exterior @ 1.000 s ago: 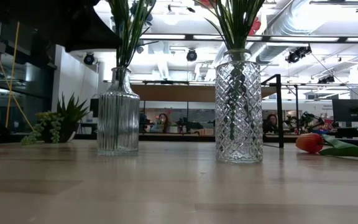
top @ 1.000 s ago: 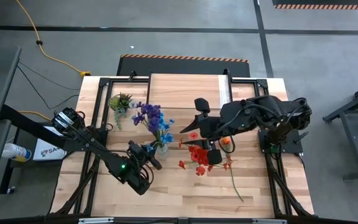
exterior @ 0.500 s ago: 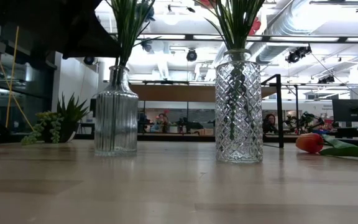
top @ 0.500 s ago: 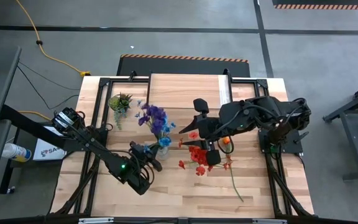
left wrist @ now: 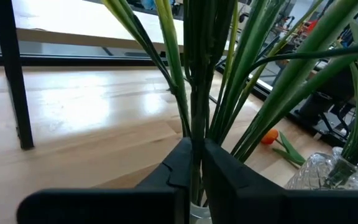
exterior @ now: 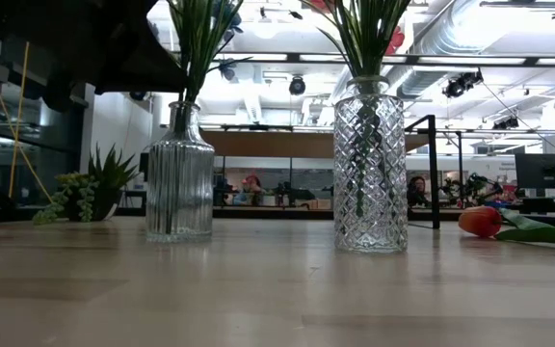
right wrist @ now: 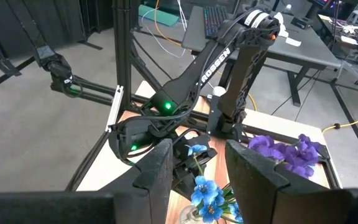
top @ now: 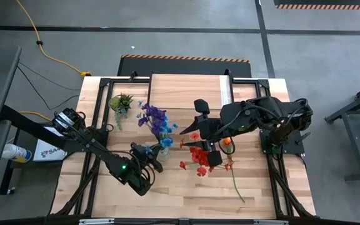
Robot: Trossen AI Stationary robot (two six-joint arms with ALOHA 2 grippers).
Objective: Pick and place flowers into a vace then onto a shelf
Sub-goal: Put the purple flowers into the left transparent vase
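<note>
dark fingers of the left gripper (left wrist: 191, 165) pinch in on the green stems (left wrist: 194, 74) of the blue and purple flowers (top: 156, 122), just above the mouth of the ribbed glass vase (exterior: 179, 173); only a thin slit shows between the fingers, with stems in it, so i judge it a light grip on the bunch rather than a free hand. from above, this gripper (top: 147, 152) sits at the near left of the table (top: 186, 190), just beside the bouquet. the vase stands upright in the low view, with its base down on the table.

the right gripper (right wrist: 196, 163) hangs over the red flowers (top: 199, 156), which stand in the cut-glass vase (exterior: 369, 169) near the table's middle. its fingers stand apart with nothing between them, looking down toward the blue blooms and the left arm beyond.

as for progress: two bunches are already in vases, both on the tabletop. one orange flower (top: 228, 142) lies on the boards beside the red bunch, and in the low view (exterior: 480, 221) it rests flat with its leaf, not yet in any vase. the shelf (top: 186, 90), the light board at the far edge of the table, holds neither vase. so the filling seems mostly done, while the lifting onto the shelf is all still ahead. a small spiky potted plant (top: 121, 102) stands at the far left, apart from the work
</note>
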